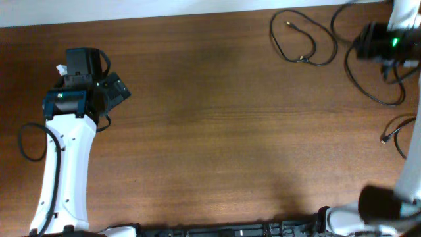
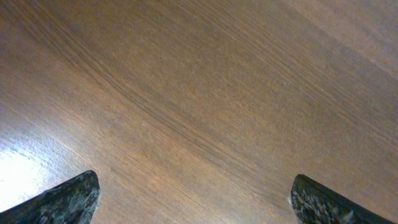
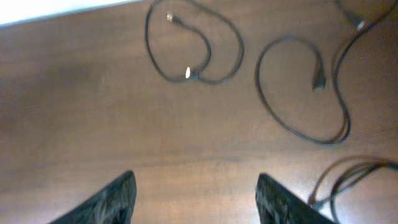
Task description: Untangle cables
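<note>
Three thin black cables lie apart as loose loops at the table's far right. One loop (image 1: 302, 60) is at the back, a second (image 1: 378, 101) curves beside and under my right arm, and a third (image 1: 393, 131) lies nearer the front. In the right wrist view the first loop (image 3: 187, 73) is ahead at the left, the second (image 3: 319, 81) ahead at the right, and another cable (image 3: 348, 174) is by the right finger. My right gripper (image 3: 194, 186) (image 1: 373, 43) is open and empty above the loose cables. My left gripper (image 2: 196, 199) (image 1: 115, 90) is open and empty at the far left, with no cable near it.
The wooden table (image 1: 217, 131) ends at a white back edge (image 3: 56, 9). A thicker black wire (image 1: 26, 141) loops by the left arm's base. The right arm's base (image 1: 388, 207) stands at the front right corner.
</note>
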Available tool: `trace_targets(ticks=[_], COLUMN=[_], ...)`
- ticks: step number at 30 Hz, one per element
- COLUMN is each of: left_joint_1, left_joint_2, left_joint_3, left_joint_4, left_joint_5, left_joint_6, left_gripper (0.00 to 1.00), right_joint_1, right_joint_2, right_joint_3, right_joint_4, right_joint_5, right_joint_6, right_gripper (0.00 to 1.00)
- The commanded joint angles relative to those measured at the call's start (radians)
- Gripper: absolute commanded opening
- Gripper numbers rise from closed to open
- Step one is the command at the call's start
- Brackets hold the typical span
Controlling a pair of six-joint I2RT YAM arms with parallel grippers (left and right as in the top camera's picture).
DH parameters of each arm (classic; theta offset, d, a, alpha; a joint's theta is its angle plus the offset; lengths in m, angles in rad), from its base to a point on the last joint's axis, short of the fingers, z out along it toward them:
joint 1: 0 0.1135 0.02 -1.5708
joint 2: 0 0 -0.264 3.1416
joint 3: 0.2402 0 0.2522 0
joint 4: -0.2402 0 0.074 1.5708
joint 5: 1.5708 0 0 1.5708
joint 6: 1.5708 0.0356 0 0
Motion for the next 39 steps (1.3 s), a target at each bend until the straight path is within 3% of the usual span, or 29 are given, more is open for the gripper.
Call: trace_targets(ticks=[1, 3, 5, 6, 7, 12, 15, 19, 22, 26, 31, 39], left_joint_1=[0.003, 0.003, 0.003, 0.003, 0.003, 0.003, 0.003, 0.003, 0.003, 0.003, 0.003, 0.003], left_joint_2=[-0.020, -0.020, -0.020, -0.020, -0.020, -0.020, -0.020, -0.020, -0.020, -0.020, -0.020, -0.020], left_joint_3=[0.004, 0.004, 0.004, 0.004, 0.004, 0.004, 0.004, 0.004, 0.004, 0.004, 0.004, 0.004], left_joint_4=[-0.002, -0.002, -0.002, -0.002, -0.002, -0.002, -0.002, -0.002, -0.002, -0.002, -0.002, -0.002], left_joint_5=[0.006, 0.006, 0.006, 0.006, 0.006, 0.006, 0.006, 0.006, 0.006, 0.006, 0.006, 0.006], left_joint_6=[-0.013, -0.013, -0.013, -0.013, -0.013, -0.013, -0.013, -0.013, -0.013, -0.013, -0.013, -0.013], left_gripper=[0.99, 0.99, 0.99, 0.99, 0.99, 0.99, 0.99, 0.99, 0.99, 0.99, 0.99, 0.99], right_joint_1=[-0.003, -0.002, -0.002, -0.002, -0.002, -0.002, -0.002, 0.120, 0.134, 0.136, 0.135, 0.136], right_joint_2=[-0.282, -0.565, -0.748, -0.821, -0.844, -0.814, -0.699, -0.735, -0.893, -1.213, -1.582, -1.623], right_joint_3=[-0.487, -0.967, -1.200, -1.251, -1.255, -1.255, -1.255, -1.260, -1.364, -1.706, -1.938, -1.987], right_joint_4=[0.287, 0.623, 0.715, 0.713, 0.714, 0.687, 0.676, 0.711, 0.801, 1.122, 1.175, 1.235], right_joint_5=[-0.095, -0.137, -0.137, -0.137, -0.136, -0.139, -0.153, -0.082, -0.032, -0.031, -0.004, 0.024], right_joint_6=[0.004, 0.023, 0.057, 0.061, 0.060, 0.060, 0.061, 0.060, 0.060, 0.060, 0.060, 0.025], right_gripper=[0.62, 0.63, 0.66, 0.87, 0.99, 1.00, 1.00, 1.00, 1.00, 1.00, 1.00, 1.00])
